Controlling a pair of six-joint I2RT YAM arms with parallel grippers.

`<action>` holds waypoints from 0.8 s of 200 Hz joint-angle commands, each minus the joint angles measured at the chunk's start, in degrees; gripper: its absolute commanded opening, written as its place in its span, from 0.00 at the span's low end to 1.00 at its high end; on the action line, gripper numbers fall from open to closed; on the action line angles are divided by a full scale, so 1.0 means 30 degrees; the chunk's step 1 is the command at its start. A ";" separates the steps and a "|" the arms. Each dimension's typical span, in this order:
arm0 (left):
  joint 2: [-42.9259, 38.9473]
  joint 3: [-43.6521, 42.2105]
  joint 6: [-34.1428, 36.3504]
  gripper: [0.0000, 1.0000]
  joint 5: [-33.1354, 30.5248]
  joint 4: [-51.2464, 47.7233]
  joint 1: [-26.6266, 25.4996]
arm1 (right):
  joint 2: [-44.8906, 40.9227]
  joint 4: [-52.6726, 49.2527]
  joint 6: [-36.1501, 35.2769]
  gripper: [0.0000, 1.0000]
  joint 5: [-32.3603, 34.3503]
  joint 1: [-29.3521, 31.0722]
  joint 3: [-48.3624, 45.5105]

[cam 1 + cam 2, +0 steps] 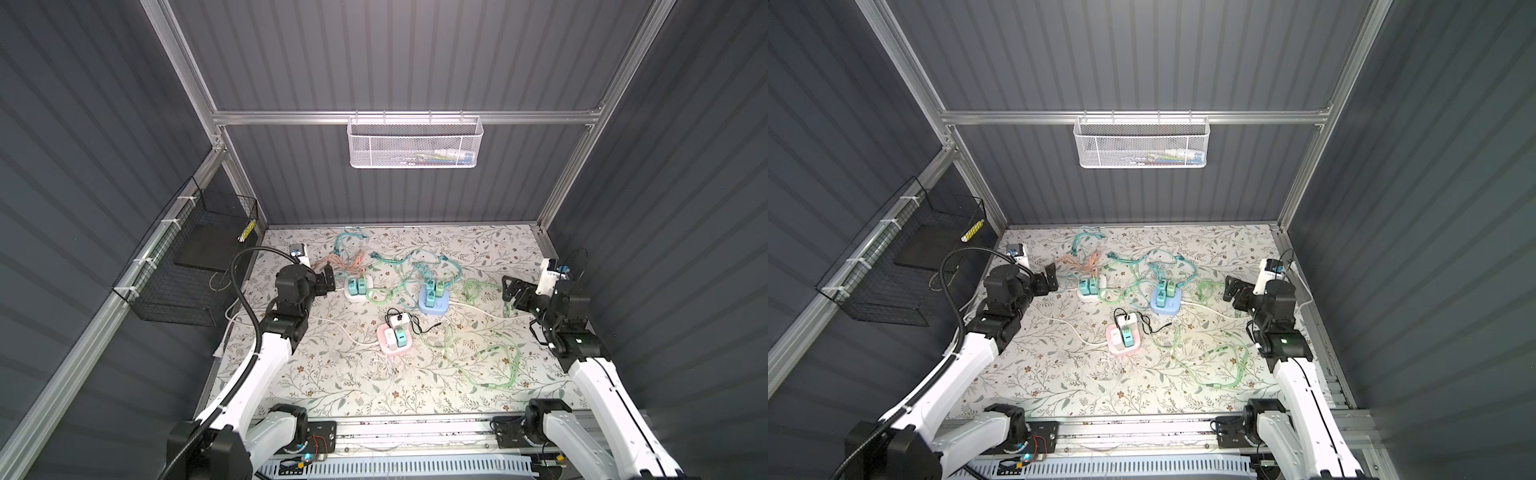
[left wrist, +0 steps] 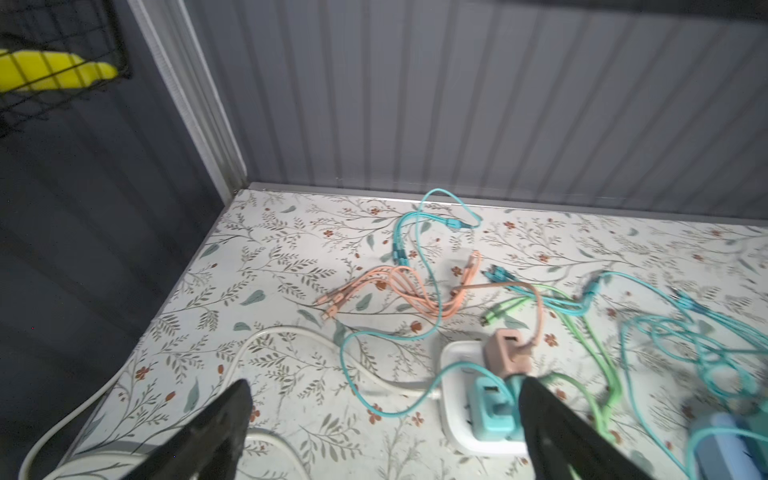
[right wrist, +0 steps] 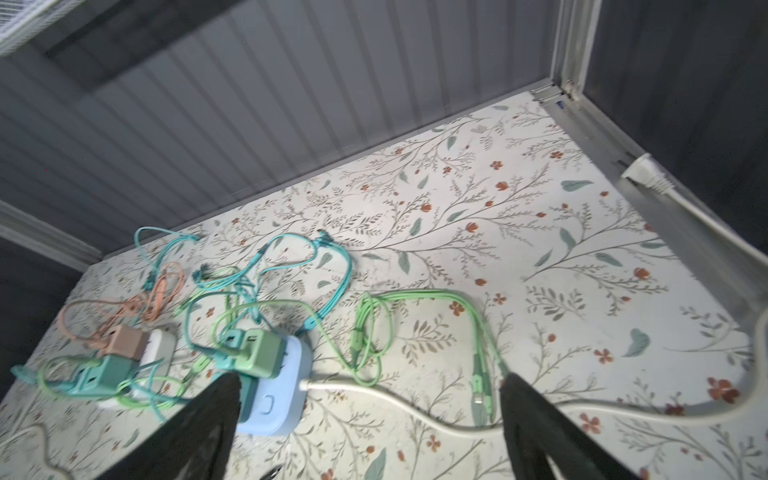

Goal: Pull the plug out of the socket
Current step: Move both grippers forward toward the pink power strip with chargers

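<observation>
Pointing of the plugs: we saw them stand upright on their sockets, long axis vertical, cable ports facing up.
White socket (image 1: 356, 296): it lay on the floral table (image 1: 478, 249), left of middle, and carried a teal plug (image 2: 490, 401) and a pink plug (image 2: 508, 353) side by side.
Blue socket (image 1: 433, 306): it lay right of middle, with a green plug (image 3: 262, 353) seated on top.
Pink socket (image 1: 394, 348): it lay nearest the arms' bases and held a second teal plug (image 1: 401, 336), with a white charger (image 1: 400, 321) just behind.
Left claw (image 1: 329, 281): we found it wide open, holding nothing, just beside the white socket.
Right claw (image 1: 508, 293): we found it wide open, holding nothing, near the blue socket but apart from it.
Cables (image 3: 415, 293): green, teal and orange leads lay tangled across the table around the sockets.
</observation>
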 commanded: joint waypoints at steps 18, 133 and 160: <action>-0.3005 -0.0332 -0.0156 1.00 0.0629 -0.2970 -0.0611 | -0.1237 -0.3007 0.1896 0.94 0.1836 0.4543 0.0274; -0.5094 -0.0602 0.0028 0.99 0.3702 -0.6440 -0.6552 | 0.4960 0.0983 0.6153 0.80 0.4864 1.6515 -0.0626; -0.4566 -0.0493 0.0307 0.97 0.4119 -0.6503 -0.8433 | 0.6529 0.1445 0.6324 0.78 0.4429 1.6956 -0.0385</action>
